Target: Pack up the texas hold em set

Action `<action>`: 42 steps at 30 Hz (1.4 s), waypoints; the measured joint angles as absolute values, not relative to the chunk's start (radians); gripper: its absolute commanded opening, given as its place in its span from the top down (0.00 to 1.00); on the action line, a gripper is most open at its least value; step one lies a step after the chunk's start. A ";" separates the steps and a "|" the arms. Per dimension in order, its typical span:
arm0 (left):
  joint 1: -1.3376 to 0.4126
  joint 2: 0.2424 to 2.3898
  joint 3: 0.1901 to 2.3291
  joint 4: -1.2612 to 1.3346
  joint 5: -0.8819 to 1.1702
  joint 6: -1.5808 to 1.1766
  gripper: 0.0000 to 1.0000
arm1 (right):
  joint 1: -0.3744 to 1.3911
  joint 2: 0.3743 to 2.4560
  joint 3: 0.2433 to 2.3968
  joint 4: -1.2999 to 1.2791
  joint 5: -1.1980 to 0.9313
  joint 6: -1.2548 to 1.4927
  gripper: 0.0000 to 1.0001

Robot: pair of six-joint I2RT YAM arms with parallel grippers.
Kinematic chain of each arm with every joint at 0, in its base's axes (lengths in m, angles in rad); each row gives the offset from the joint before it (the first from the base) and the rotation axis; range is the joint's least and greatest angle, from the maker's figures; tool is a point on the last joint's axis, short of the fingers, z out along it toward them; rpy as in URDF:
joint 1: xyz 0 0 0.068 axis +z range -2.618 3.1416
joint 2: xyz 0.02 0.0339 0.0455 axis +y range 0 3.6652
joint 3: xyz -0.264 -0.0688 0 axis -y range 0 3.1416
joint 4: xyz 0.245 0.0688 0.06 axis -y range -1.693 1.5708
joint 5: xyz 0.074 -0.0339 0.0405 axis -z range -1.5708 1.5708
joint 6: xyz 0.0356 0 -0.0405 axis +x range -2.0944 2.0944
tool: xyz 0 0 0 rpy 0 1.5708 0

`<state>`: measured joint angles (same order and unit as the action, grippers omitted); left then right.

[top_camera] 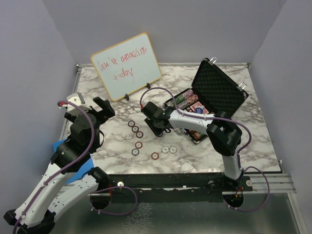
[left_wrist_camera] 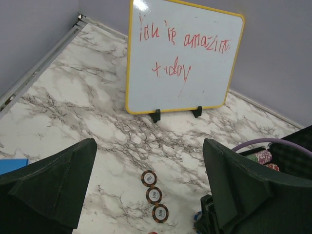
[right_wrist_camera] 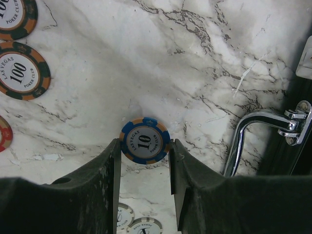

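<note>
**Blue chip pinched beside the open briefcase**

We are seeing the right end effector [right_wrist_camera: 145,148] closed narrowly on a blue chip [right_wrist_camera: 145,140] marked 10. Its two fingers are pressing the chip's opposite edges, and the printed face is facing the wrist camera. We cannot tell whether the chip is resting on the table [top_camera: 253,141] or hanging just above it. The chrome handle [right_wrist_camera: 243,139] of the case is showing near the chip, to its right in that view.

From above, the right arm is reaching leftward over the marble, and its end effector is sitting just beside the front left corner of the briefcase [top_camera: 222,87]. The briefcase is lying open at the right rear of the table, with its foam-lined lid leaning back. Stacked chips [top_camera: 185,100] and red card decks [top_camera: 200,109] are sitting in its base.

Loose chips [top_camera: 139,145] are lying scattered on the table between the two arms. Two pale ones are lying side by side nearest the right arm.

The left end effector [left_wrist_camera: 148,146] is hanging wide open over the left part of the table and is gripping nothing. Three black-and-orange chips [left_wrist_camera: 154,195] are lying in a row below the gap between its fingers. Beyond them, the whiteboard [left_wrist_camera: 180,58] is standing propped at the back.
</note>
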<state>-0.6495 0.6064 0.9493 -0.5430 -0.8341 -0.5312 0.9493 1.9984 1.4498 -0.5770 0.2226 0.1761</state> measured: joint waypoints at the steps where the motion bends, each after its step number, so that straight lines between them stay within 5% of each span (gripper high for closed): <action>1: -0.649 0.607 0.949 -0.542 -0.834 -0.531 0.01 | 0.948 2.000 1.448 -0.577 0.220 0.176 0.68; 10: -0.649 0.616 0.938 -0.538 -0.830 -0.534 0.01 | 0.941 2.004 1.436 -0.575 0.212 0.177 0.65; 16: -0.649 0.616 0.934 -0.537 -0.830 -0.534 0.01 | 0.939 2.008 1.436 -0.579 0.212 0.183 0.46; 29: -0.649 0.616 0.933 -0.533 -0.830 -0.535 0.01 | 0.946 1.971 1.437 -0.603 0.162 0.193 0.43; 42: -0.649 0.606 0.933 -0.532 -0.830 -0.533 0.01 | 1.180 1.966 1.525 -0.590 0.121 0.272 0.31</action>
